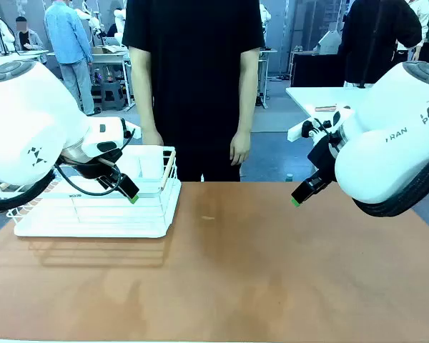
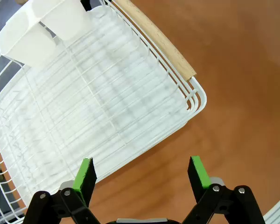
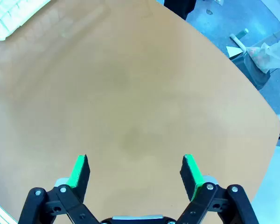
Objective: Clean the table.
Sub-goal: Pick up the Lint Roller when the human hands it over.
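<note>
Both empty | left gripper [image 2: 141,173] spread wide over white wire rack [image 2: 98,102] at matte reddish-brown table [image 2: 242,93] left edge | right gripper [image 3: 135,169] spread wide over bare top

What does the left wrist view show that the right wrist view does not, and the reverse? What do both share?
Left wrist view: the left gripper, open, over an edge of the white rack, with its wooden handle and white cutlery holder. Right wrist view: the right gripper, open, over bare table, and blue-grey floor past its edge. Shared: the reddish-brown table and part of the rack.
</note>
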`<state>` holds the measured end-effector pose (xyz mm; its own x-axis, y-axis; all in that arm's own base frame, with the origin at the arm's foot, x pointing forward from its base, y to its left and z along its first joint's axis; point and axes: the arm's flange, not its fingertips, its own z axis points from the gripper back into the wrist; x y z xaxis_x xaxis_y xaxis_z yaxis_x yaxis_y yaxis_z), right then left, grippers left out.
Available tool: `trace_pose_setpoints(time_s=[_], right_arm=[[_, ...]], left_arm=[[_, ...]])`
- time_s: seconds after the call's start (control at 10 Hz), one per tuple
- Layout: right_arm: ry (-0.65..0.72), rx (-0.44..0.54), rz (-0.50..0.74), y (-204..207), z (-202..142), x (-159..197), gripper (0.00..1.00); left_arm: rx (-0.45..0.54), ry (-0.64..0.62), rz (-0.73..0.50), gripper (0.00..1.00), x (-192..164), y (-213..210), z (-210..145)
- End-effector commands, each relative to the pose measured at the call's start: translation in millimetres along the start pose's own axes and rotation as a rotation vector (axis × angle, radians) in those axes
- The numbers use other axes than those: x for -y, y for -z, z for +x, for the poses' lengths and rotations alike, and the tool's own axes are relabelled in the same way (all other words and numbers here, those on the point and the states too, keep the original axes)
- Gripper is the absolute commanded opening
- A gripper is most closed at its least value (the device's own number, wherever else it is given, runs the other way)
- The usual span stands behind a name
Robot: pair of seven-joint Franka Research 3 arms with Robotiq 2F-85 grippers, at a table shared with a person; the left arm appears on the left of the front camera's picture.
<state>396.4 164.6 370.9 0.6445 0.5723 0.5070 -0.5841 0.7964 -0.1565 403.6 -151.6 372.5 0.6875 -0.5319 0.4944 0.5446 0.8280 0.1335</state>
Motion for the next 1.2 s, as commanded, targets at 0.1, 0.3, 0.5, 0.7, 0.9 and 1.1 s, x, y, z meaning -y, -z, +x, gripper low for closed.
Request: trace_pose_setpoints(time_s=[0.1, 0.3, 0.5, 0.7, 0.9, 1.1], right_arm=[[0.000, 0.000, 0.000, 0.0, 0.0, 0.0, 1.00], [0.000, 0.000, 0.000, 0.0, 0.0, 0.0, 1.00], [0.000, 0.000, 0.000, 0.0, 0.0, 0.0, 1.00], [0.000, 0.000, 0.000, 0.0, 0.0, 0.0, 1.00], [0.000, 0.000, 0.000, 0.0, 0.0, 0.0, 1.00], [0.000, 0.000, 0.000, 0.0, 0.0, 0.0, 1.00]], left_arm=[[0.000, 0.000, 0.000, 1.00, 0.2, 0.0, 0.0], [0.000, 0.000, 0.000, 1.00, 0.2, 0.0, 0.0], [0.000, 0.000, 0.000, 1.00, 0.2, 0.0, 0.0], [0.000, 0.000, 0.000, 1.00, 0.2, 0.0, 0.0], [0.000, 0.000, 0.000, 1.00, 0.2, 0.0, 0.0], [0.000, 0.000, 0.000, 1.00, 0.2, 0.0, 0.0]])
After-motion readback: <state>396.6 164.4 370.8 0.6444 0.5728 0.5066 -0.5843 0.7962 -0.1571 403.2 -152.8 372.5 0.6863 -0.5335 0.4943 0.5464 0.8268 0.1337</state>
